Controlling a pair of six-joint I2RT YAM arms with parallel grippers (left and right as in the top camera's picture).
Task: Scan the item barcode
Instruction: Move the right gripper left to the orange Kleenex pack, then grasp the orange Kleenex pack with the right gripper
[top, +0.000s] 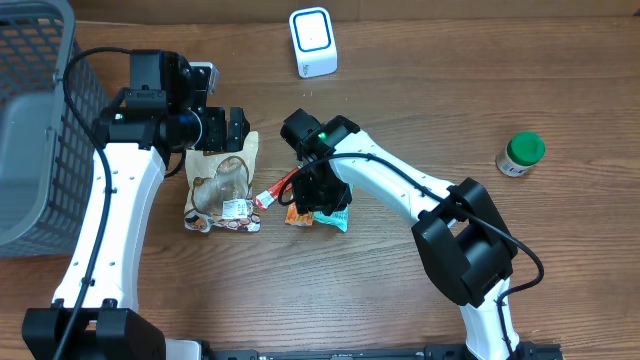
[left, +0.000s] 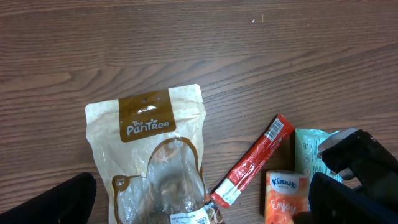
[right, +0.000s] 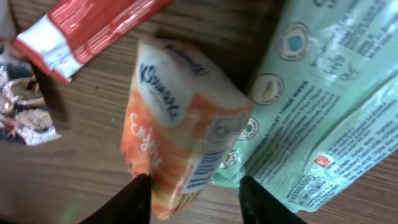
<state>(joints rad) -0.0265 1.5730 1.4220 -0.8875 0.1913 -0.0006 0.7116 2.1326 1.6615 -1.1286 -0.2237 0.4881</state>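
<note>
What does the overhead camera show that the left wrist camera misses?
Only overhead: the grey basket, the white box-shaped device and the green-lidded jar. Only left wrist: the PanTree and Kleenex lettering, close enough to read. Both: the brown pouch, the red sachet, the orange tissue pack and the mint-green packet.
</note>
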